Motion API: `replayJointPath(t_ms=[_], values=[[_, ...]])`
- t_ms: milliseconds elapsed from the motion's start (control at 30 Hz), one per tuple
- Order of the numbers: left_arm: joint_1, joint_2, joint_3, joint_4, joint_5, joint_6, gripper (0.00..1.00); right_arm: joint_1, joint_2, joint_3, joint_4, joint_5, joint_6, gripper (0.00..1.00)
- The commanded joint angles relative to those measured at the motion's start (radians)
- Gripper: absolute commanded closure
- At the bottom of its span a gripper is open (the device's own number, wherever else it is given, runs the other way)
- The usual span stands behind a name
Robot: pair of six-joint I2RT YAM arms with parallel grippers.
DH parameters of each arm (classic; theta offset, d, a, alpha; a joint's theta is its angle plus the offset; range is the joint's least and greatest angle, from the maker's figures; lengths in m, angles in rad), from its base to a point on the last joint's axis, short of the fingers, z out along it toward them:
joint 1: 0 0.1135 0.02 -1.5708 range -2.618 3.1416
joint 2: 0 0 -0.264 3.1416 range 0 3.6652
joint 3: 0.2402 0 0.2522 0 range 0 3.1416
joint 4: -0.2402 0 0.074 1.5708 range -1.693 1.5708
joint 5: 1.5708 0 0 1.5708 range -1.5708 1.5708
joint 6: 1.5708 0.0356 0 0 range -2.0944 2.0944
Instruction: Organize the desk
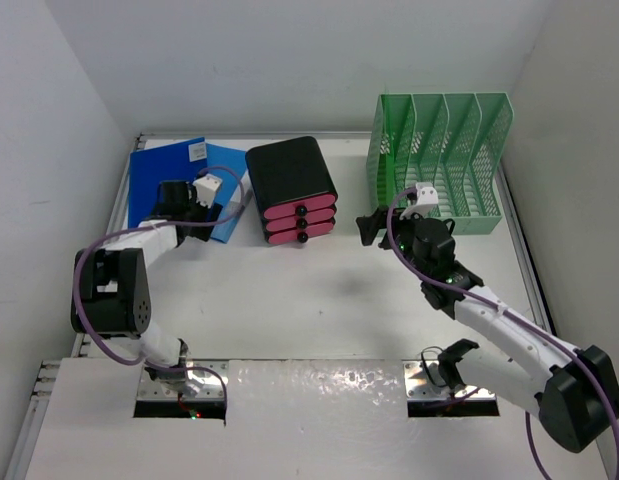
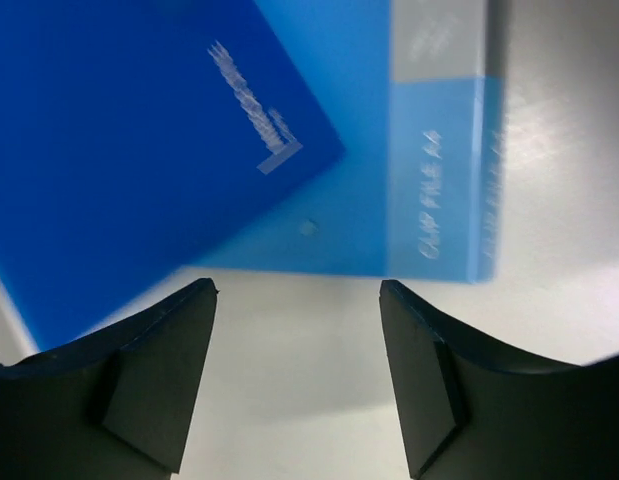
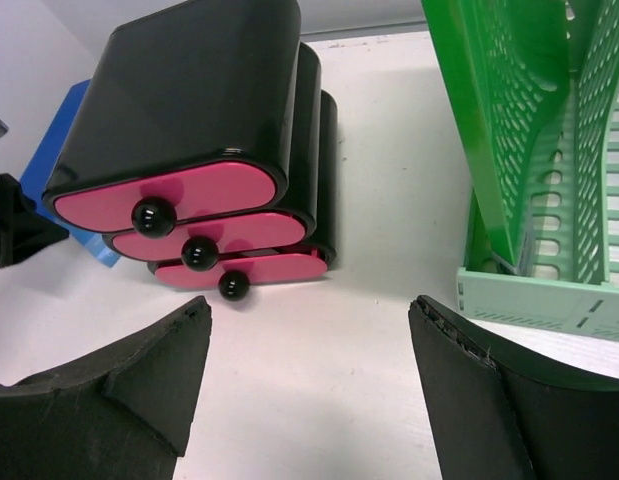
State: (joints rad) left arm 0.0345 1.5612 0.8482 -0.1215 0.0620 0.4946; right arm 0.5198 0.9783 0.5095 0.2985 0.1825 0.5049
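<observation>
Beneath the black drawer box [image 1: 292, 190] and out from it on every side, saw the matte-white desk [image 1: 319, 300] spread wide, edged with thin silver rails. Placed the box itself toward the far middle of that surface. Counted three pink drawer fronts [image 3: 169, 195] on the box, stacked and stepped, each with a round black knob [image 3: 151, 215], all turned toward the near edge. Just left of the box, found two files lying flat: a dark blue folder [image 1: 167, 180] overlapping a lighter blue clip file [image 1: 232, 190], the lighter one closer to the box. Found the left gripper [image 2: 297, 290] on that same left side, over bare desk with both files just ahead of its fingertips, fingers spread apart and nothing between them. Right of the box, noted a mint-green mesh file rack [image 1: 441, 165] standing upright, apart from the box with bare desk between. In that gap, nearer the rack than the box, found the right gripper [image 3: 309, 305] aimed toward the pink fronts, fingers released and wide, gripping nothing, clear of box and rack alike.
</observation>
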Motion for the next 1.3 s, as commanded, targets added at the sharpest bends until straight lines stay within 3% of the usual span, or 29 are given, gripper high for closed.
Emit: replayJointPath(t_ms=[0,200,333,533,867,1267], values=[[0.001,-0.01,-0.015,0.169,-0.06,0.125,0.36,0.005,-0.021,0.017,0.022,0.025,-0.025,0.22],[-0.027,-0.049,-0.224,0.512,-0.156,0.35,0.4,0.005,-0.043,-0.019,0.079,0.044,-0.039,0.22],[-0.027,-0.044,-0.258,0.585,-0.073,0.43,0.43,0.005,-0.032,-0.006,0.082,0.032,-0.046,0.21],[-0.027,-0.024,-0.308,0.752,-0.067,0.486,0.43,0.005,-0.043,-0.002,0.079,0.031,-0.051,0.21],[-0.062,0.103,-0.236,0.743,-0.018,0.499,0.46,0.005,-0.052,-0.002,0.073,0.044,-0.063,0.21],[-0.096,0.235,-0.187,0.882,-0.232,0.427,0.48,0.003,-0.067,-0.022,0.085,0.055,-0.077,0.2]])
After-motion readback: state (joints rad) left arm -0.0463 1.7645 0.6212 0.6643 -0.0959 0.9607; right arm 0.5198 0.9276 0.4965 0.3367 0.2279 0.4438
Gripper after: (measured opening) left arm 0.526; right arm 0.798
